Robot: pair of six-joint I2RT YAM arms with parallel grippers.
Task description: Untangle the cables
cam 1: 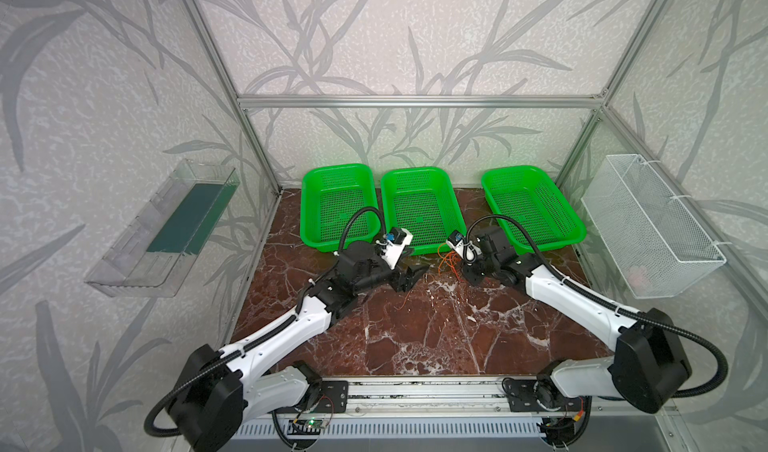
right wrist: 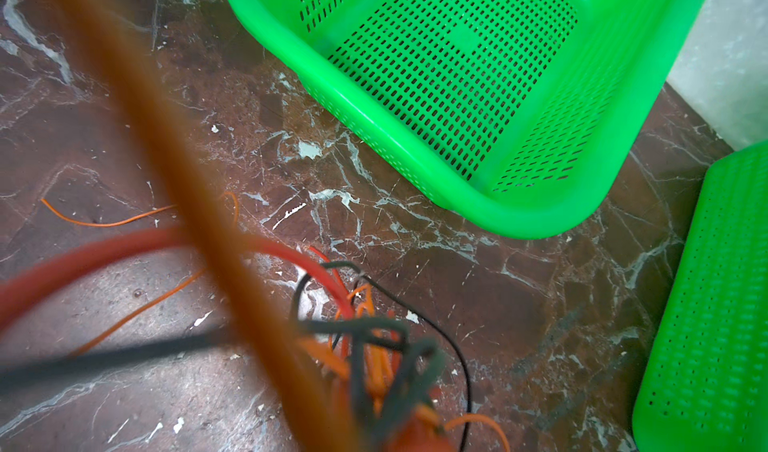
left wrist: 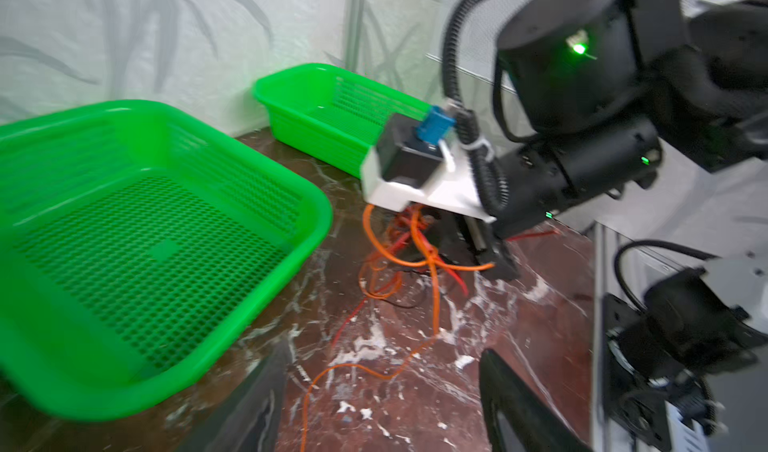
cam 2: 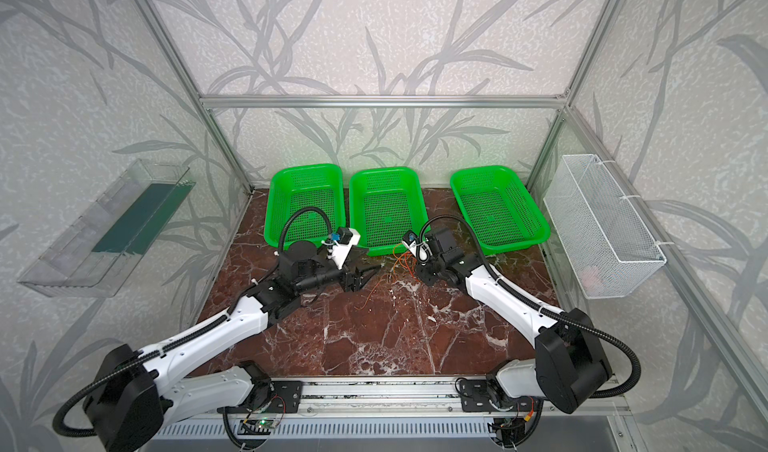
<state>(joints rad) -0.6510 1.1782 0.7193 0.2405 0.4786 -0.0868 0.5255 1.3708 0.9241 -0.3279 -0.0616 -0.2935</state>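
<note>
Left tool (left wrist: pixel 382 404) stands spread wide, low over the counter (cam 1: pixel 415 337), with 1 orange strand lying on the marble between its fingers. Right tool (left wrist: pixel 496 258) pinches the cables (left wrist: pixel 430 261): an orange, red and black tangle hangs from it, loose ends trailing on the counter, just in front of the middle basket (cam 1: pixel 411 171) of 3 green ones.

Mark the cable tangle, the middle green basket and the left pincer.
cable tangle (left wrist: pixel 430 258), left wrist view, where two orange loops cross.
middle green basket (cam 1: pixel 411 171), in a top view, on its far rim.
left pincer (left wrist: pixel 386 352), left wrist view, midway between its open fingertips.
</note>
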